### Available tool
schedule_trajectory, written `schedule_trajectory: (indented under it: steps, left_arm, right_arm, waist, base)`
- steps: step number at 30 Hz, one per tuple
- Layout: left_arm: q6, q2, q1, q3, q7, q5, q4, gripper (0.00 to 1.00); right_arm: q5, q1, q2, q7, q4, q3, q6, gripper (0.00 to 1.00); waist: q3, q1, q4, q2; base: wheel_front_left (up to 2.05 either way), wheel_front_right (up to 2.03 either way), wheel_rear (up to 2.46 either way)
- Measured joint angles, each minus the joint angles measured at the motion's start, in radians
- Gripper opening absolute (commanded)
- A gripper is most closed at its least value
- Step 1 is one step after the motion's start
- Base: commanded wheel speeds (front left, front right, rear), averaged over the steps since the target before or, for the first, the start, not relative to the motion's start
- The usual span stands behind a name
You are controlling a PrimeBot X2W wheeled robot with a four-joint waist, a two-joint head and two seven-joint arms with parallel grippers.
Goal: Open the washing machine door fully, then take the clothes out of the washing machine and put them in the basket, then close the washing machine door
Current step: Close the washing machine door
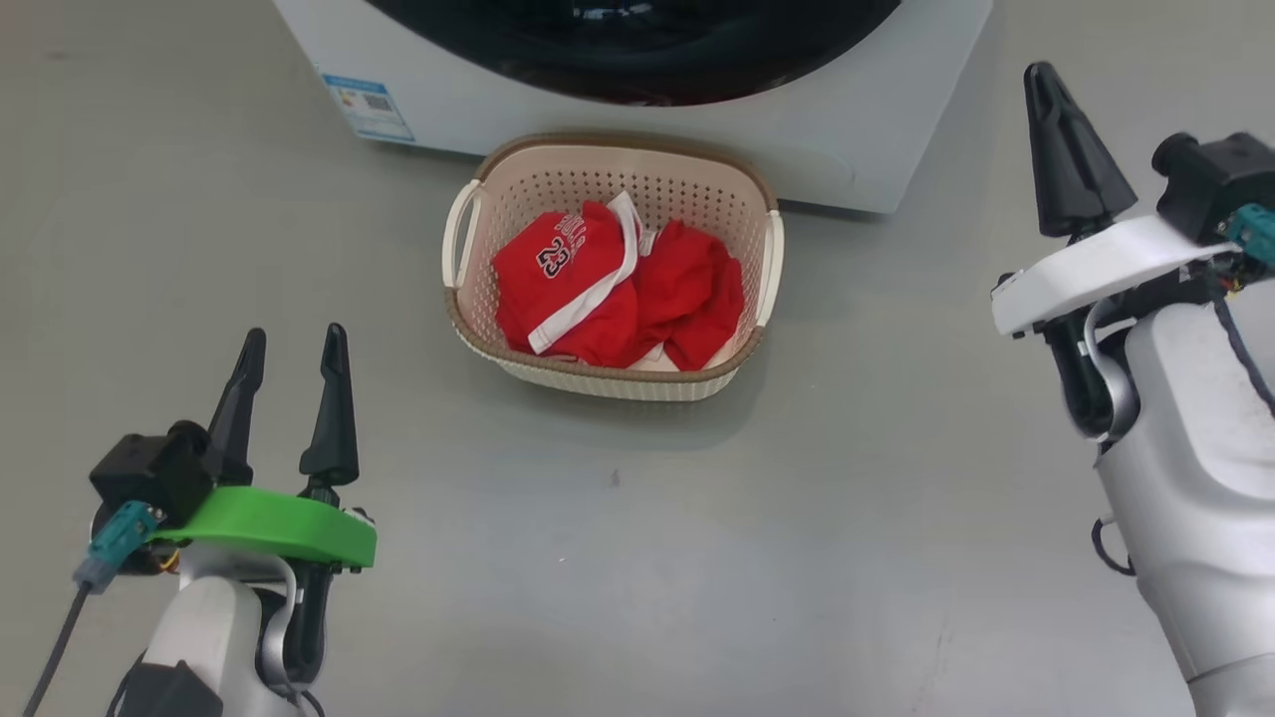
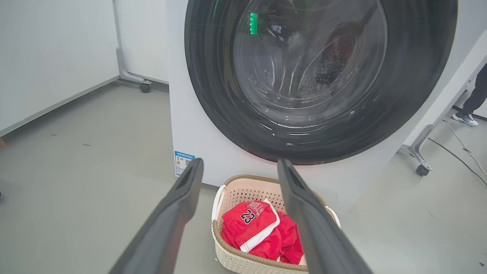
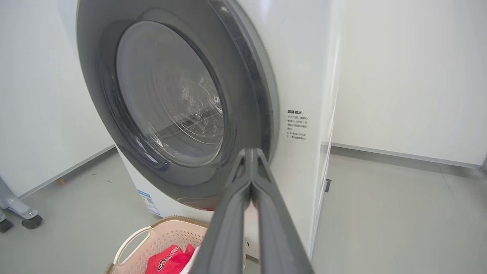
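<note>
Status check, all three cameras.

The door (image 2: 312, 76) of the washing machine (image 1: 478, 110) is shut, its black ring flush against the white front. Through the glass I make out perforated drum and reflections, nothing red.

The clothes (image 1: 618, 299) are in the basket (image 1: 598, 380). They form a red heap with white trim, with the piece numbered 23 on top toward the left and a second red piece bunched beside it on the right. The basket stands on the floor (image 1: 697, 558) just in front of the machine, below the door (whether its far rim touches the white panel, I cannot tell). A small blue label (image 1: 369, 105) sits on the machine's lower corner, left of the basket.

Left jaws: spread wide and empty. The fingers (image 1: 331, 408) point toward the basket from the lower left of the head view, well apart from it, above bare floor. In the left wrist view the basket shows between the two fingers.

Right jaws: pressed together, holding nothing. The fingers (image 1: 1066, 159) are raised at the right of the head view, off the machine's right corner. In the right wrist view the tips line up with the door's lower right edge; I cannot tell if they touch it.

Background: a person's shoe (image 2: 466, 120) at the far right of the left wrist view, near a wheeled frame (image 2: 421, 169).
</note>
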Motion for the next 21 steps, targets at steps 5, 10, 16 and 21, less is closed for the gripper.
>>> schedule_trajectory:
  steps: [5,10,16,21]
  left_arm:
    - [0.000,0.005,0.041,0.011,0.000,0.002,0.014,1.00]
    - [0.000,0.006,0.073,0.017,0.000,0.003,0.015,1.00]
    - [0.000,0.006,0.105,0.021,0.000,0.003,0.015,1.00]
    - [0.000,0.007,0.132,0.023,0.000,0.006,0.013,1.00]
  right_arm:
    - [0.002,0.074,0.026,0.000,-0.023,-0.022,0.000,0.00]
    - [0.009,0.136,0.049,0.000,-0.052,-0.049,-0.001,0.00]
    - [0.008,0.223,0.068,0.000,-0.069,-0.077,-0.002,0.00]
    - [-0.003,0.282,0.063,0.000,-0.085,-0.082,-0.002,0.00]
  waist:
    - [-0.056,0.0000,-0.046,0.0000]
    - [-0.107,0.0000,-0.092,0.0000]
    - [-0.160,0.0000,-0.138,0.0000]
    - [-0.194,0.0000,-0.169,0.0000]
  base:
    - [0.00,0.00,0.00]
    - [0.00,0.00,0.00]
    - [0.00,0.00,0.00]
    - [0.00,0.00,0.00]
